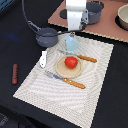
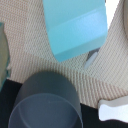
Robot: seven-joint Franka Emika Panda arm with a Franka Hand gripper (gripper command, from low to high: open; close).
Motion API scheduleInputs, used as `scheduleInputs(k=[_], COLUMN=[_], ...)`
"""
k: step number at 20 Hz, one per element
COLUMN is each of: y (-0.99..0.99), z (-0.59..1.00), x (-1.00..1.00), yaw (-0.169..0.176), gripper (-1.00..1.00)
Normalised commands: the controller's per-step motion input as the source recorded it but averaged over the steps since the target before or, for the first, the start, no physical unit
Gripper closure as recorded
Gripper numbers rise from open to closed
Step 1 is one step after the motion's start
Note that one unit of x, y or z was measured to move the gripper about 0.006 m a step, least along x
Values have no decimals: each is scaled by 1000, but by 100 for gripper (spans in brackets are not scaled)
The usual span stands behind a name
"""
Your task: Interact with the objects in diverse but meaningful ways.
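Note:
A light-blue carton (image 1: 71, 43) stands at the far edge of the striped placemat (image 1: 95, 75). My gripper (image 1: 73, 33) hangs right over its top; the fingertips are hidden, so their hold is unclear. The carton (image 2: 77, 27) fills much of the wrist view. Beside it on the exterior view's left sits the grey long-handled saucepan (image 1: 47, 36) (image 2: 47, 102). A red tomato (image 1: 71, 62) lies on a round wooden plate (image 1: 61, 70). The small white shaker (image 1: 43, 58) (image 2: 114, 110) lies at the mat's edge. A brown sausage (image 1: 14, 73) lies on the dark table. The grey pot (image 1: 94, 10) stands on the brown board.
A knife (image 1: 70, 81) and a fork (image 1: 84, 58) with orange handles flank the plate. The brown board (image 1: 107, 27) at the back carries a light bowl (image 1: 123, 17) at the exterior view's right. The saucepan handle (image 1: 30, 24) points away to the back.

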Motion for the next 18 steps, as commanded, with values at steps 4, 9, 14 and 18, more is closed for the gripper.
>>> scheduleInputs(k=[4, 9, 14, 18], y=[-11, -39, -3, 0], z=[-314, -282, -233, -218], x=[89, 73, 151, 141], yaw=[68, 64, 53, 51], gripper=[-100, -100, -100, 100])
